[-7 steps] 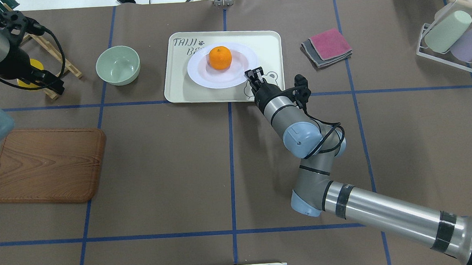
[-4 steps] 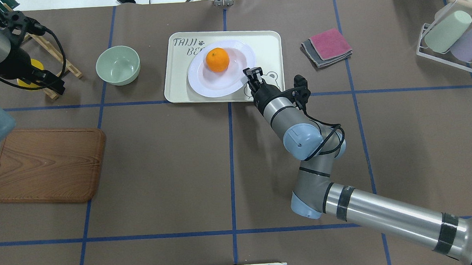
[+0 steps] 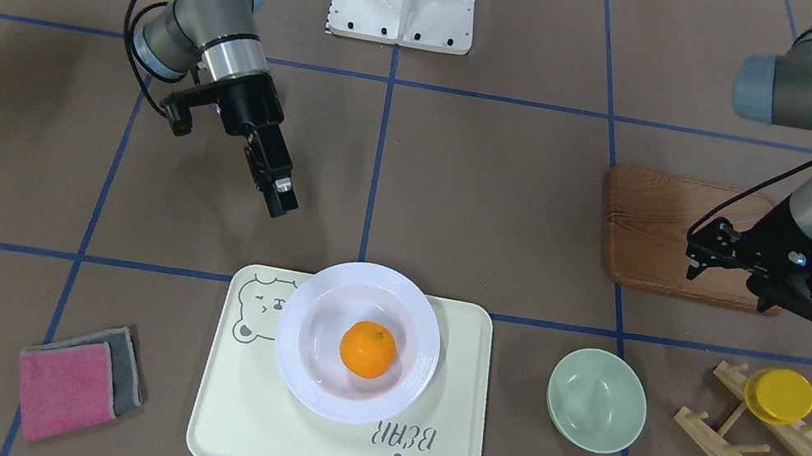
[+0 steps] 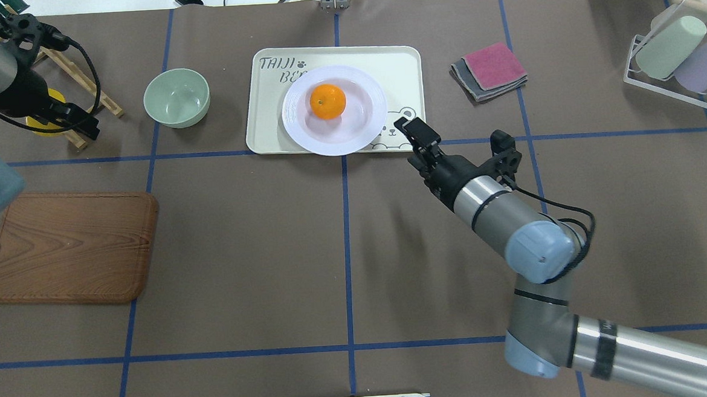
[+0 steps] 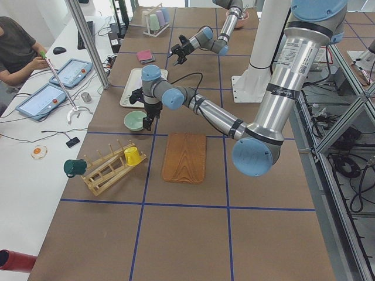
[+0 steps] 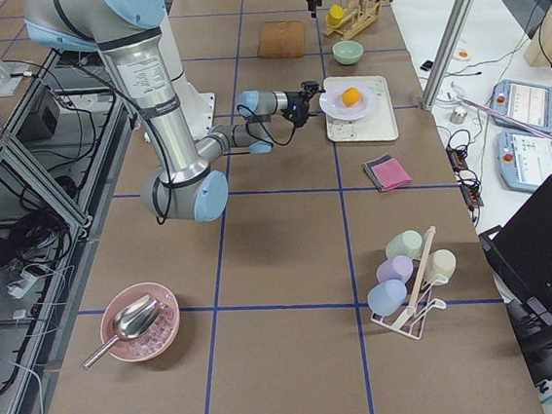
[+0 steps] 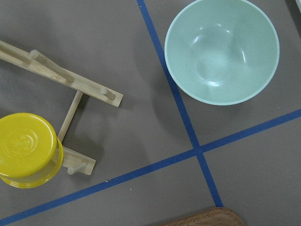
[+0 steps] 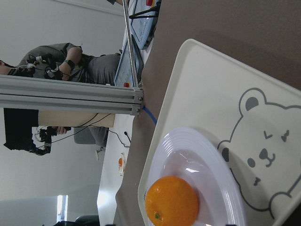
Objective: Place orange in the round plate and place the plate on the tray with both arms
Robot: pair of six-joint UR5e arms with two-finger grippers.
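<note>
The orange [image 4: 328, 101] lies in the white round plate [image 4: 291, 114], which rests flat on the cream bear tray [image 4: 401, 69]. From the front, the orange [image 3: 368, 349] sits near the middle of the plate [image 3: 290, 341], and the plate's rim on my side overhangs the edge of the tray [image 3: 239, 416]. My right gripper [image 4: 413, 130] hovers off the tray's near right corner, open and empty, a short way from the plate. The right wrist view looks at the orange [image 8: 171, 200] and plate [image 8: 207, 165]. My left gripper [image 4: 80, 125] hangs far left, near the wooden rack, apparently open and holding nothing.
A pale-green bowl [image 4: 177, 97] stands left of the tray. A wooden rack with a yellow cup [image 4: 46, 115] is at the far left, a brown board [image 4: 71, 246] near left. Folded cloths [image 4: 491, 70] and a cup rack [image 4: 679, 54] are to the right.
My right gripper let go of the plate's rim and drew back towards the robot and to the right. The plate tilted, then settled flat on the tray. The left arm hardly moved.
</note>
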